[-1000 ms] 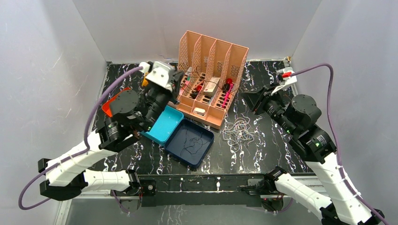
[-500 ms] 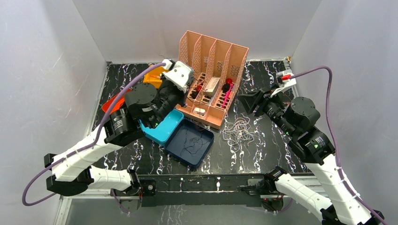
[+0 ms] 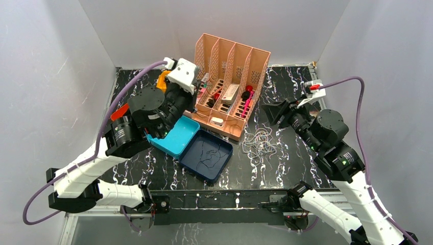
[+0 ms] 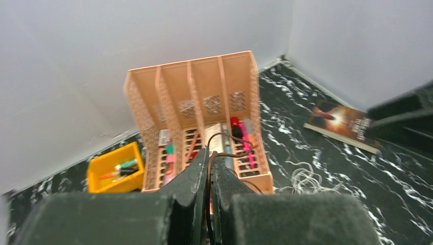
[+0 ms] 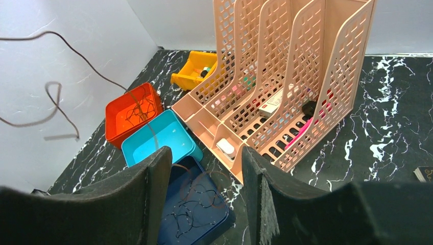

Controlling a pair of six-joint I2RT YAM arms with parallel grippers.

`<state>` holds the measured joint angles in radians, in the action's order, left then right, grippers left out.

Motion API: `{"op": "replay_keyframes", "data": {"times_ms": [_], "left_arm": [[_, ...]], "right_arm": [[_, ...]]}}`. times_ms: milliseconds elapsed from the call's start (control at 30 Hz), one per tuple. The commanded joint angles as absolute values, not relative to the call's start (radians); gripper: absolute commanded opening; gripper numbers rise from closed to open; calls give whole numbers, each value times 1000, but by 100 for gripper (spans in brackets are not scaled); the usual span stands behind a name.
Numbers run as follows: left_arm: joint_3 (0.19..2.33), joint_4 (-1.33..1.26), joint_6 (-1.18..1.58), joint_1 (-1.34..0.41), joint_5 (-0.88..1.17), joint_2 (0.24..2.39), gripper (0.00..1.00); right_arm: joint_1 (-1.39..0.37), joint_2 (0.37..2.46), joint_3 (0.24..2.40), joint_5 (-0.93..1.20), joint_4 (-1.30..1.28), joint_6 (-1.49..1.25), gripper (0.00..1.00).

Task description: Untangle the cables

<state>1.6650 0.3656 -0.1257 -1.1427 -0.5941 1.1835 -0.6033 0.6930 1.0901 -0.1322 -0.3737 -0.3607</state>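
Note:
My left gripper (image 4: 208, 162) is shut on a thin brown cable (image 4: 231, 139) that curls up out of the fingertips in front of the organiser. From above, that gripper (image 3: 193, 94) hovers over the organiser's left side. The same brown cable (image 5: 76, 51) shows blurred in the air in the right wrist view. Dark cables (image 5: 201, 206) lie in the dark blue tray (image 3: 219, 166). A heap of pale cables (image 3: 259, 143) lies on the table right of it, also in the left wrist view (image 4: 306, 179). My right gripper (image 5: 207, 153) (image 3: 270, 112) is open and empty, raised above the table right of the organiser.
A peach file organiser (image 3: 232, 81) stands at the back centre. A teal tray (image 3: 178, 135) adjoins the blue one. A red tray (image 5: 134, 112) holding thin cables and a yellow bin (image 5: 196, 69) sit at the left. A book (image 4: 341, 125) lies at the far right.
My right gripper's jaws have opened wider. The left arm swung right toward the organiser with the brown cable, then drew back a little to the left.

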Motion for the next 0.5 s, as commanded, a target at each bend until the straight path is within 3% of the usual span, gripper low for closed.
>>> {"op": "replay_keyframes", "data": {"times_ms": [0, 233, 467], "left_arm": [[1779, 340, -178, -1142, -801, 1215, 0], [1869, 265, -359, -1077, -860, 1312, 0], [1960, 494, -167, -749, -594, 1414, 0]], "right_arm": [[-605, 696, 1086, -145, -322, -376, 61], [-606, 691, 1074, -149, -322, -396, 61], [-606, 695, 1069, -141, -325, -401, 61]]}}
